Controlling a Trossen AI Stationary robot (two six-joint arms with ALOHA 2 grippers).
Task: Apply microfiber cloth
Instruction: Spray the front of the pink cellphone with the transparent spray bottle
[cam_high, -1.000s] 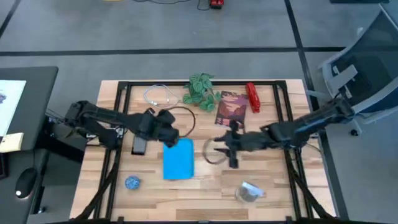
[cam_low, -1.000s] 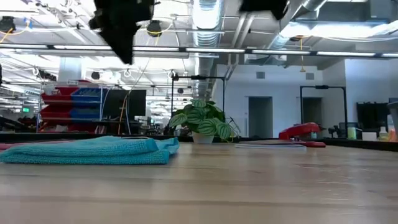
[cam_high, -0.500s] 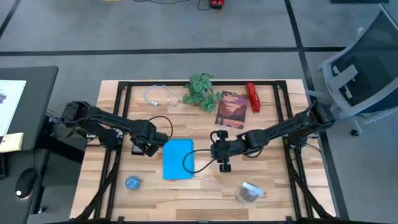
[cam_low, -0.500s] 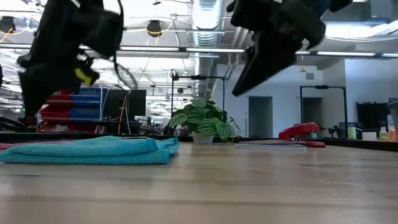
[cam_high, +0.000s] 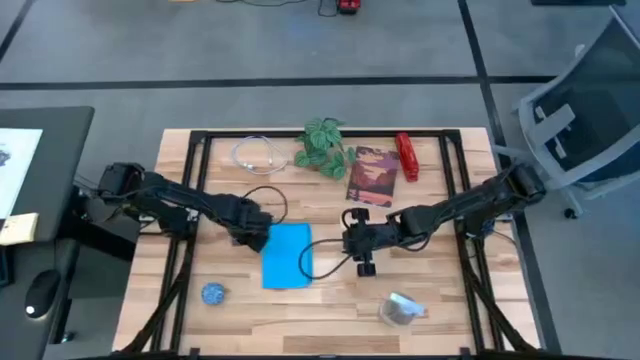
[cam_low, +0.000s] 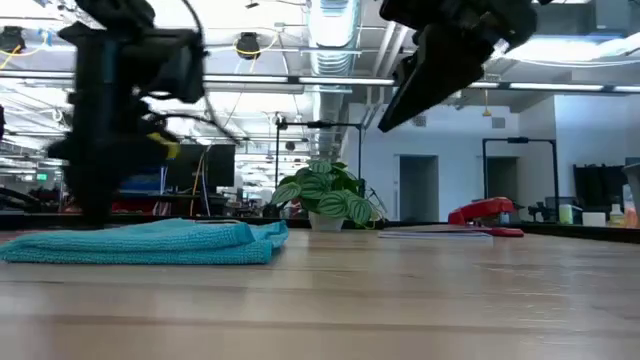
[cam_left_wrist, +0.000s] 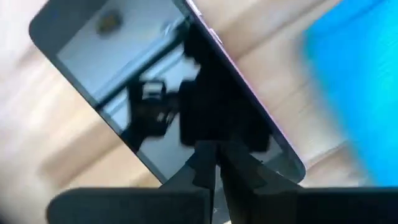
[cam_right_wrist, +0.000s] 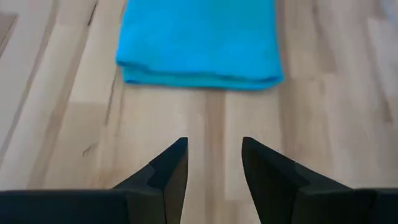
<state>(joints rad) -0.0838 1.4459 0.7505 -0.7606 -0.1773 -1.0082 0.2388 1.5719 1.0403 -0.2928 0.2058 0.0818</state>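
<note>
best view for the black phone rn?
Left wrist view: the black phone fills the frame, with the shut left claw in front of it. In the high view the left arm hides it. Low and right wrist views don't show it.

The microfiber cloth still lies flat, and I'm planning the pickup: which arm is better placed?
Probably the right. Its claw is open, empty and faces the microfiber cloth. The left claw is shut over the phone beside the cloth.

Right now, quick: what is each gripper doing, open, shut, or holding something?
Left gripper: shut, over the black phone, beside the microfiber cloth; holding nothing.
Right gripper: open, empty, facing the cloth's edge.
</note>
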